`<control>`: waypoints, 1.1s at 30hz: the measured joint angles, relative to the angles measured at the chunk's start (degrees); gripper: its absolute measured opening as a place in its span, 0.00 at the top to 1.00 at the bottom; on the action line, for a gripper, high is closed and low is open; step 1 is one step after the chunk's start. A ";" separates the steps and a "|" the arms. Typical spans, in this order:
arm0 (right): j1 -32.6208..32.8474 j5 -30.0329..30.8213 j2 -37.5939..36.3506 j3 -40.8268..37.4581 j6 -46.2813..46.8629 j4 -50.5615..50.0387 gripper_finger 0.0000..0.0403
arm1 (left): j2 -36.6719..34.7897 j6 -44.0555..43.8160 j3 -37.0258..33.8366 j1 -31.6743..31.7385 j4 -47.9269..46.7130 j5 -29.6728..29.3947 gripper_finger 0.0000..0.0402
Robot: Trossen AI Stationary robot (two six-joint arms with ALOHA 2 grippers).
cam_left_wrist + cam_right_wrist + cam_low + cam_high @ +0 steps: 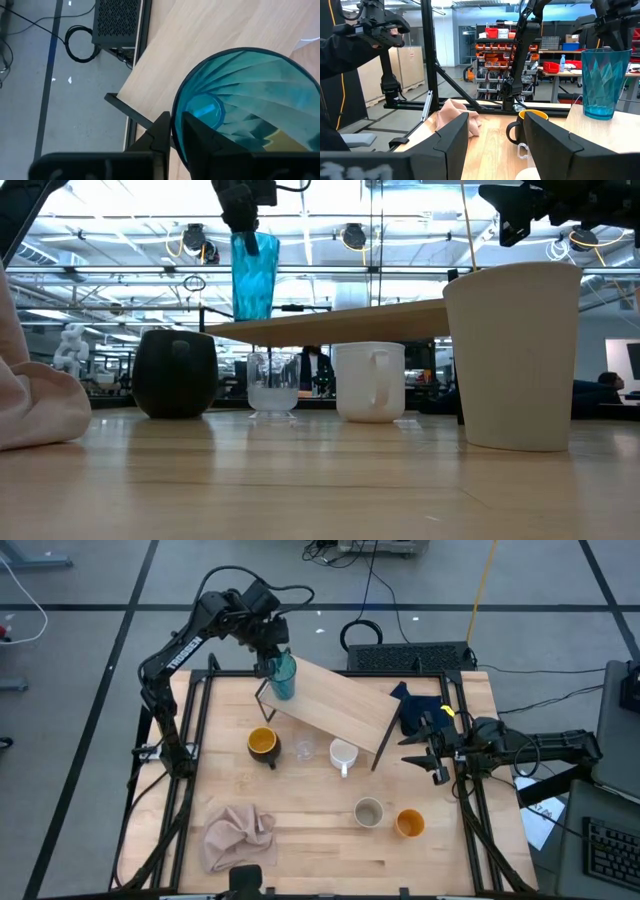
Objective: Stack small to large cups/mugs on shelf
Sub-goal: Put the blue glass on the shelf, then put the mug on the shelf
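Note:
The teal tumbler stands upright on the far left end of the light-wood shelf; it also shows in the low view and the right wrist view. My left gripper is shut on it from above. On the table in front of the shelf stand the black mug with orange inside, the tiny clear glass and the white handled mug. Nearer stand the beige cup and the orange cup. My right gripper is open and empty at the shelf's right end. My left gripper pinches the tumbler's rim on its far side, one finger inside the tumbler and one finger outside. The fingers point down from above. The tumbler is upright, with its base on the shelf board.
A pink cloth lies at the near left of the table. A navy cloth lies at the far right, behind my right gripper. The shelf's black wire legs stand on the tabletop. A black frame borders the table.

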 joint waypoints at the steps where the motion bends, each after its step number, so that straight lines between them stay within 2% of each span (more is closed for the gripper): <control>1: 0.00 0.00 0.00 0.00 0.00 0.00 0.55 | 0.00 0.02 0.00 0.11 0.26 0.19 0.88; 11: 0.00 0.00 -0.02 0.00 0.04 -0.02 0.55 | -0.02 -0.02 0.00 0.80 0.81 0.41 0.87; 19: 0.00 0.01 -0.01 0.00 0.02 -0.02 0.55 | -0.02 -0.26 0.00 0.79 0.93 -0.51 0.71; 23: 0.00 0.00 -0.02 0.00 0.02 -0.06 0.55 | -0.02 -0.22 0.00 0.80 1.67 -1.12 0.66; 33: 0.01 0.01 -0.02 0.00 0.02 -0.42 0.55 | -0.04 -0.32 5.29 0.78 1.18 -1.17 0.66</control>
